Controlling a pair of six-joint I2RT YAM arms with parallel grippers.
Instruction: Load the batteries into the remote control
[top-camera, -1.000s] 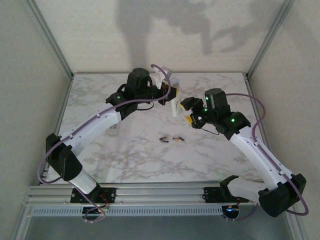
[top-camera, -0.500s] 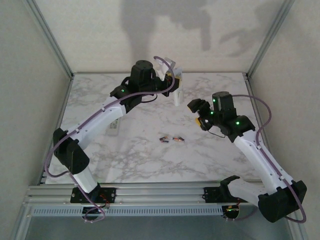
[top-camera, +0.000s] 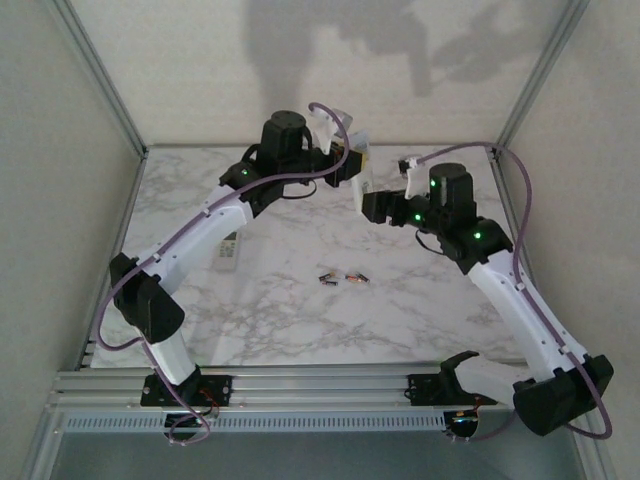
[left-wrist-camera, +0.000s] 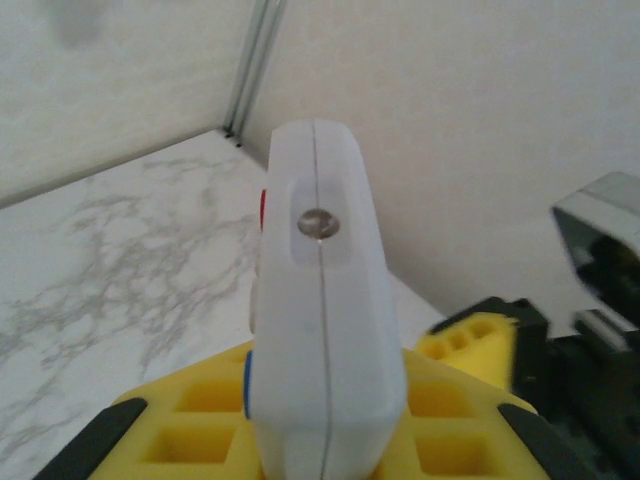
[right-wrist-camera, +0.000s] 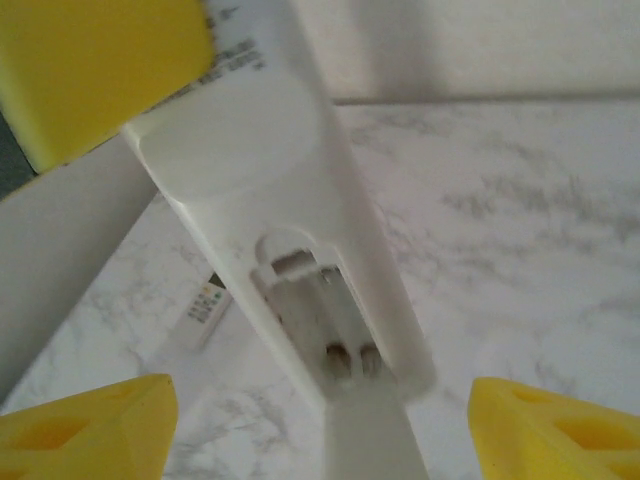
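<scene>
My left gripper (top-camera: 350, 163) is shut on a white remote control (top-camera: 359, 180) and holds it above the back of the table. In the left wrist view the remote (left-wrist-camera: 322, 300) stands end-on between the yellow fingers (left-wrist-camera: 170, 425). My right gripper (top-camera: 374, 205) is open just right of the remote's lower end. In the right wrist view the remote's open, empty battery compartment (right-wrist-camera: 318, 322) faces me, and its lower end reaches down between my spread fingertips (right-wrist-camera: 95, 432) without touching them. Small batteries (top-camera: 340, 278) lie in two little groups on the table's middle.
A second, smaller remote (top-camera: 229, 252) lies on the marble table (top-camera: 420, 310) under the left arm, also seen as a remote with coloured buttons (right-wrist-camera: 203, 310) in the right wrist view. Metal frame posts (top-camera: 105, 85) stand at the back corners.
The left arm has raised the remote and carried it slightly right. The right gripper has risen and swung left and back, up to the remote's lower end. The batteries have not moved.
</scene>
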